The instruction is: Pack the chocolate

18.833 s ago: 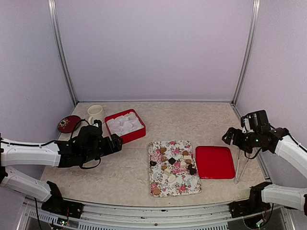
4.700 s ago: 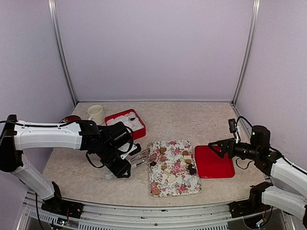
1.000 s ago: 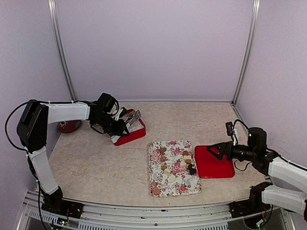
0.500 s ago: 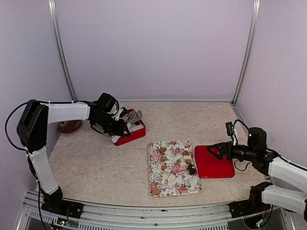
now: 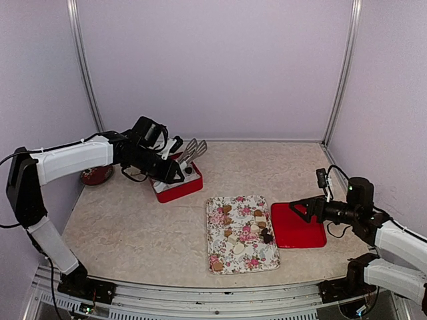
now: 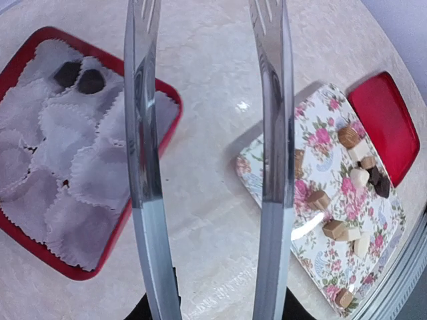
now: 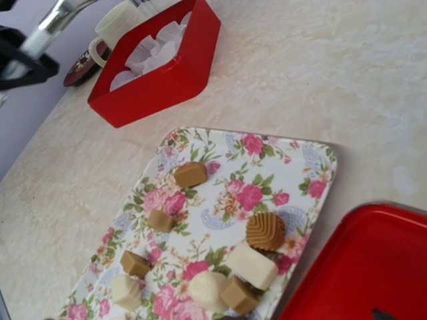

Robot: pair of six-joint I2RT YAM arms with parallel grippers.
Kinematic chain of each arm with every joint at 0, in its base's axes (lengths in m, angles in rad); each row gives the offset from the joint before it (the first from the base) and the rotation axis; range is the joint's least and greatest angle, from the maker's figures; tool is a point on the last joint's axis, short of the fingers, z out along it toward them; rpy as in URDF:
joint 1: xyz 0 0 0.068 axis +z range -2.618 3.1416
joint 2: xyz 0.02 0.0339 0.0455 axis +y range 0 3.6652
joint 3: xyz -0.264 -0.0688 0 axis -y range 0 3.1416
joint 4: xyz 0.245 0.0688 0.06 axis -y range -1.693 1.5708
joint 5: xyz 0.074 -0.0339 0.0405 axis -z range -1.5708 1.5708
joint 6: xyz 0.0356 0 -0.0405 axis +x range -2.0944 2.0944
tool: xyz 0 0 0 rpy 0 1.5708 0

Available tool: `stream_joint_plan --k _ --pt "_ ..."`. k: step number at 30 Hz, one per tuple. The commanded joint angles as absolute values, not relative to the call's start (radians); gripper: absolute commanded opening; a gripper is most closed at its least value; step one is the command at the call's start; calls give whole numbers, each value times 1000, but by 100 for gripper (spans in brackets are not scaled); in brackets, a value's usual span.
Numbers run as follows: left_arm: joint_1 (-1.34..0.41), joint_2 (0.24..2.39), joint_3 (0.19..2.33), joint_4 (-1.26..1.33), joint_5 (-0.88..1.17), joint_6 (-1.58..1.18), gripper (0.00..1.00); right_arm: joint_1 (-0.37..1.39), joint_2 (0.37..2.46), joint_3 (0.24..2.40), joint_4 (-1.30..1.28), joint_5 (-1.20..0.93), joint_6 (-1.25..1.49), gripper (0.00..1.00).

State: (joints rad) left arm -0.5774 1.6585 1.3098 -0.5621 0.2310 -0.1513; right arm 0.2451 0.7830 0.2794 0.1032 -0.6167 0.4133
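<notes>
Several chocolates [image 5: 239,230] in tan, cream-white and dark brown lie on the floral tray [image 5: 215,260]; the right wrist view shows a ridged round tan one [image 7: 265,231] up close. Two dark chocolates [image 6: 79,76] sit in a far corner of the red box [image 6: 100,267], on its white liner. My left gripper [image 5: 173,168] is shut on metal tongs [image 6: 141,133], raised above the box's right side. The tong blades stand apart with nothing between them. My right gripper [image 5: 300,210] is open and hovers over the red lid [image 5: 303,230].
A cream mug [image 7: 117,23] and a dark red round dish [image 5: 95,175] stand behind and left of the red box [image 5: 179,191]. Metal frame posts rise at the back corners. Bare tabletop lies between box and tray.
The left arm has lifted the tongs up off the red box and swung them slightly right; the blades have spread a little. The right arm has hardly moved.
</notes>
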Motion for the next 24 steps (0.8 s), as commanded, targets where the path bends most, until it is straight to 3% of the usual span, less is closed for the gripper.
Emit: stream_joint_plan --k 1,11,24 --pt "-697 1634 1351 -658 156 -49 38 232 756 294 74 -618 423 100" --pt "-948 1705 1381 -721 129 103 38 233 706 298 38 -607 424 100" --pt "-1144 1926 1448 -744 182 233 37 230 674 305 2 -585 407 100"
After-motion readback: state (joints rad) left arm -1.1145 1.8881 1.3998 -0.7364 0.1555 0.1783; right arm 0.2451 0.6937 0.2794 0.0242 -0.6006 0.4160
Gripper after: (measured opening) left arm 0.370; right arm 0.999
